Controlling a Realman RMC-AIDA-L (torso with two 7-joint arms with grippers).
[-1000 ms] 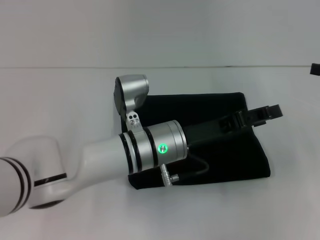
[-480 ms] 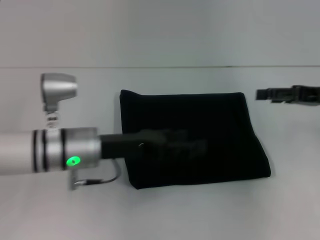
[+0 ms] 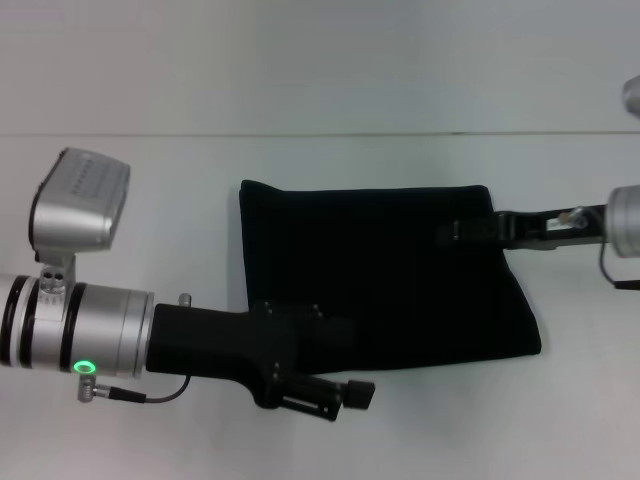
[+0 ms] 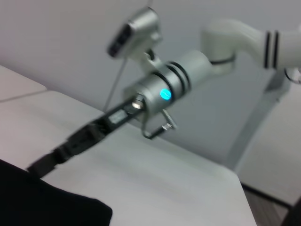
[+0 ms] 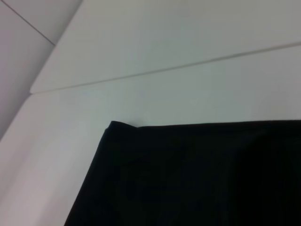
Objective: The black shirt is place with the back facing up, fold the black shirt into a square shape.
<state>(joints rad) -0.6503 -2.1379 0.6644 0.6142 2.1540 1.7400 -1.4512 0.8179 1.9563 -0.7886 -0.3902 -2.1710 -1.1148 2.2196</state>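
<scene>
Where left pincer overlaps black shirt, fingers indistinct.

The left gripper covers the shirt's 7 o'clock corner in the head view, so the black shirt edge there is hidden. Its dark fingers blend into the cloth, and how they stand is hard to tell. The right gripper reaches over the shirt's 3 o'clock side, black on black, too dim to read. Its arm is cut off by the picture's edge. In the left wrist view the right gripper is blurred. In the right wrist view the shirt runs off the edge.
</scene>
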